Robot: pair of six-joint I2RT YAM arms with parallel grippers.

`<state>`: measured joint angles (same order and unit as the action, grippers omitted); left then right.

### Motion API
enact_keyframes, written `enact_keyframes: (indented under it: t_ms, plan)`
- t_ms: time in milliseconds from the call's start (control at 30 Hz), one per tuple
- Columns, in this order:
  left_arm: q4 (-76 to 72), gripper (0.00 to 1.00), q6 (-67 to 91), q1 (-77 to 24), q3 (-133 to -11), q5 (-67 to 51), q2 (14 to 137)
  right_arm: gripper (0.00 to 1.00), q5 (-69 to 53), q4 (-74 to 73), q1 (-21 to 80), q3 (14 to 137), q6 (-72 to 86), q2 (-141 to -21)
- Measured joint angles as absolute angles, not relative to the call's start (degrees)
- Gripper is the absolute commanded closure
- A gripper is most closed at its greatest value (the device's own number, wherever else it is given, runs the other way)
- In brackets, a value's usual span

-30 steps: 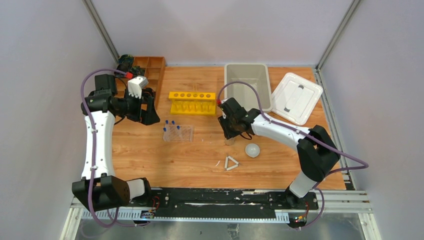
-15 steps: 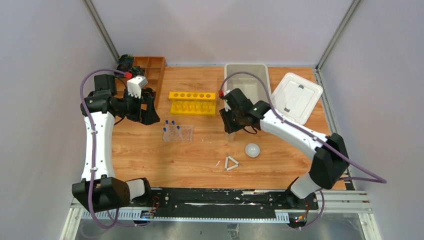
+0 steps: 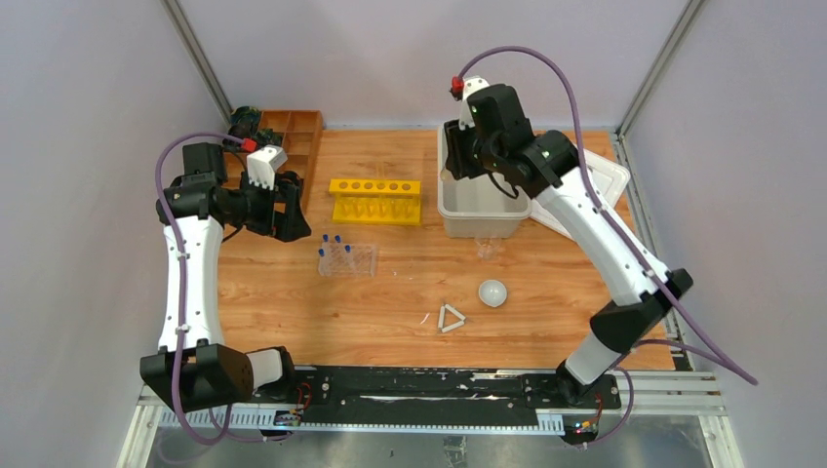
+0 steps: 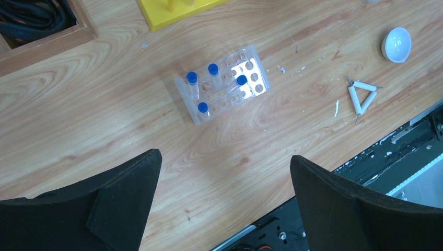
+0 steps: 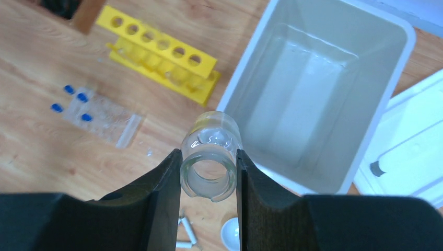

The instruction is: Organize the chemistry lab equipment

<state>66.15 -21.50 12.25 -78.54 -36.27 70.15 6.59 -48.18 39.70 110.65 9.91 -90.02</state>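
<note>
Right wrist, clear glass beaker (image 5: 210, 151), rim toward camera

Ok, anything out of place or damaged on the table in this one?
Yes: a small white sliver lies loose on the table beside the white triangle, looking like a broken-off chip, with white specks scattered nearby. The clear tube rack sits roughly square to the table's edge.

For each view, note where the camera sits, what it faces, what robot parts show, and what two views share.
Top external: overhead from behind, facing table; left arm, right arm.
Left wrist: down onto tube rack; open left hand.
Right wrist: down onto grey bin; right hand gripping beaker.
Shared: tube rack, all three.
</note>
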Motion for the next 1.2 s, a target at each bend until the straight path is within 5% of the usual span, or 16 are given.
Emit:
enact_keyframes:
  t_ms: [400,1200]
  plan:
    - [66.15,0.00,-21.69,12.25,-78.54,-35.55,70.61,1.00,7.14,-50.46,27.46,126.39,7.51,-116.27]
    - [66.15,0.00,-22.52,12.25,-78.54,-35.48,71.50,1.00,7.29,-34.96,23.49,126.10,5.06,-132.42]
